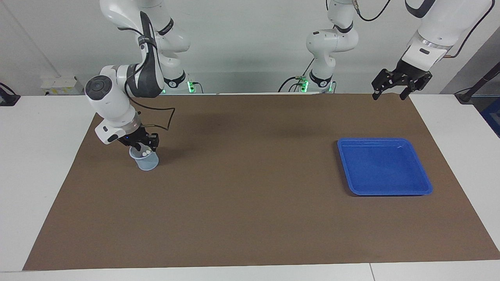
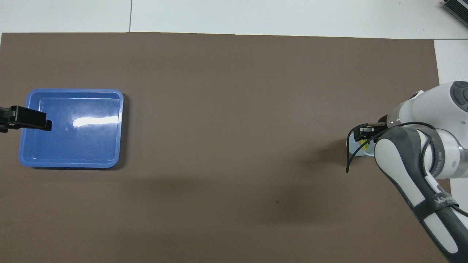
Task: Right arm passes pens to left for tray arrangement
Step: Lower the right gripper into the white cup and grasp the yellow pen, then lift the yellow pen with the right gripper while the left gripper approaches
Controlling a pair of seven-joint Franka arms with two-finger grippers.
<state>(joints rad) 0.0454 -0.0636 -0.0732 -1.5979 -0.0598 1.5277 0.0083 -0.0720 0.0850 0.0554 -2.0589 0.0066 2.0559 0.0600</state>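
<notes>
Pens first: the short slim marker pens (image 1: 145, 151) stand upright together in a small pale-blue translucent cup (image 1: 147, 162), and that cup sits directly under my right jaws. My right jaws are down at the cup's mouth, right among the pens' pale whitish tips. In the facing view two or three round whitish tips show just below the jaws. In the overhead view a bit of yellow and bright green (image 2: 364, 145) peeks out beside them; the purple pen I cannot make out. I cannot tell whether my right jaws have closed on a pen or only stand around the tips, because my own wrist and the dark fingers cover that spot. The cup stands upright on the brown mat (image 1: 250, 187) that covers the white counter (image 1: 39, 164), toward the right arm's end.

My left jaws stand wide, with nothing between them. They hang high in the air over the left arm's end of the mat, and that arm waits. The shallow bright-blue plastic tray (image 1: 384, 192) with rounded corners and a raised rim lies flat on the mat below my left jaws, well apart from my right jaws and the cup. From overhead, the tip of one dark left finger (image 2: 31, 120) covers the tray's (image 2: 73, 165) rim at the left arm's end. The facing view shows the jaws well above the tray, not touching it. No pen lies in the tray.
</notes>
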